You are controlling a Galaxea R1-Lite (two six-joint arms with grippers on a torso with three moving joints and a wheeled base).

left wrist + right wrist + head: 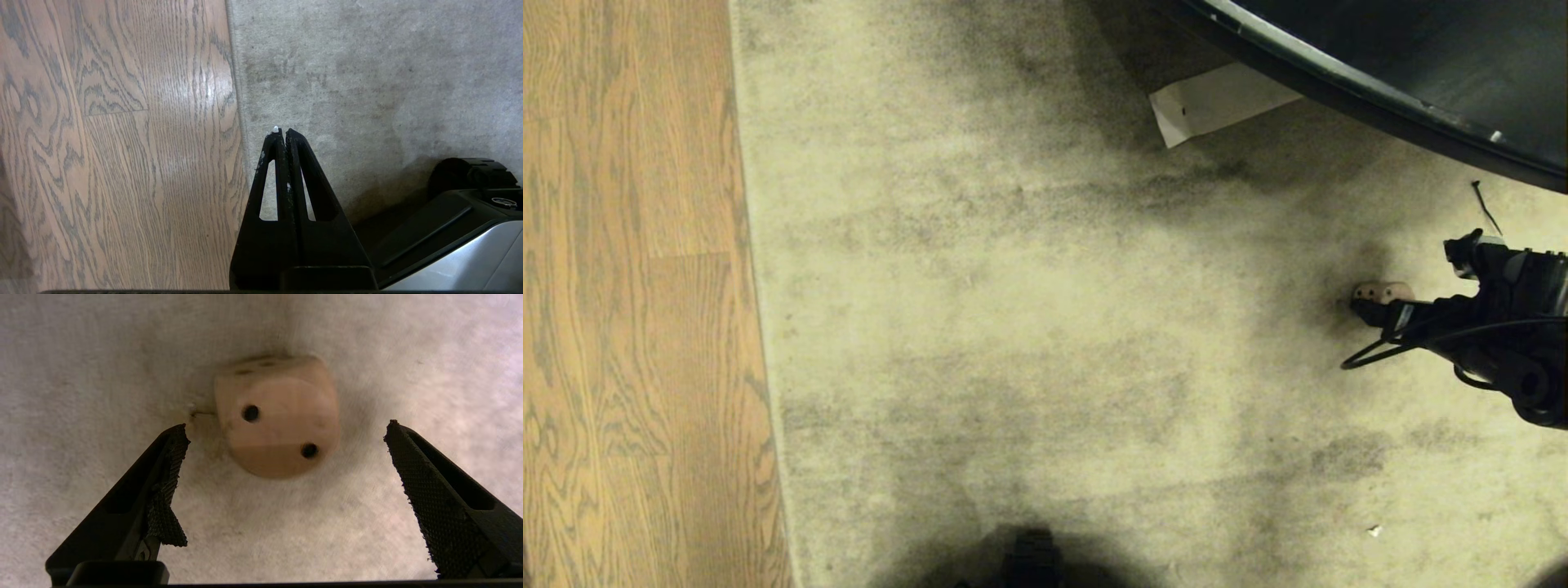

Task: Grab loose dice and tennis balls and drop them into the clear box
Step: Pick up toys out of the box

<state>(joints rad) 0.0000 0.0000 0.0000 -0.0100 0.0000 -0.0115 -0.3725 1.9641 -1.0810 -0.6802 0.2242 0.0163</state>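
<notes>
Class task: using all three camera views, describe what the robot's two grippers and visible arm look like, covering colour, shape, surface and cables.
The left gripper has black triangular fingers with cut-out windows and scuffed white flecks. The right gripper has black wedge fingers with knurled pads; one pad's mesh lining is frayed and peeling. The right arm is black, with looping black cables.

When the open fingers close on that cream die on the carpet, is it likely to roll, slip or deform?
The cream die looks rigid, so it probably won't deform. Its rounded corners might let it tip, though the carpet should damp rolling. The textured fingers likely grip its flat faces well.
</notes>
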